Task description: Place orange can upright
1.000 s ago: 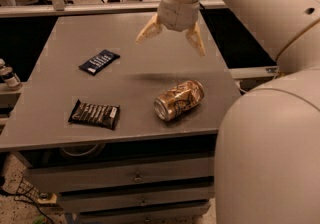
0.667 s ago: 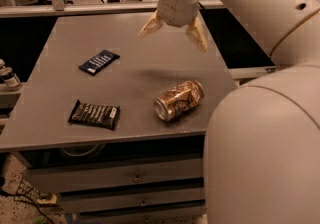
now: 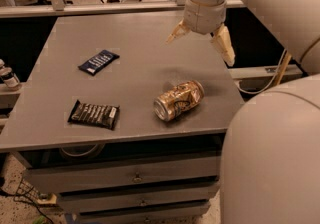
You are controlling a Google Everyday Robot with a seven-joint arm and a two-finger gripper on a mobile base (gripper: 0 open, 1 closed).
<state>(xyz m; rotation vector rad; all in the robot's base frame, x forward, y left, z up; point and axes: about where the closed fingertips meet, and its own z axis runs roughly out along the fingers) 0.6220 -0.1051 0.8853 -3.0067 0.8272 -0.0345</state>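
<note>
The orange can point(image 3: 178, 100) lies on its side on the grey table point(image 3: 135, 38), near the front right edge, its silver end facing front left. My gripper point(image 3: 200, 43) hangs above the table's right side, behind and a little right of the can, apart from it. Its two pale fingers point(image 3: 223, 44) are spread wide and hold nothing.
A dark blue snack packet point(image 3: 98, 62) lies at the table's left middle. A black snack packet point(image 3: 94, 114) lies near the front left edge. Drawers sit under the tabletop. My own arm and body fill the right side of the view.
My gripper has moved to the right, staying open. The can and packets have not moved.
</note>
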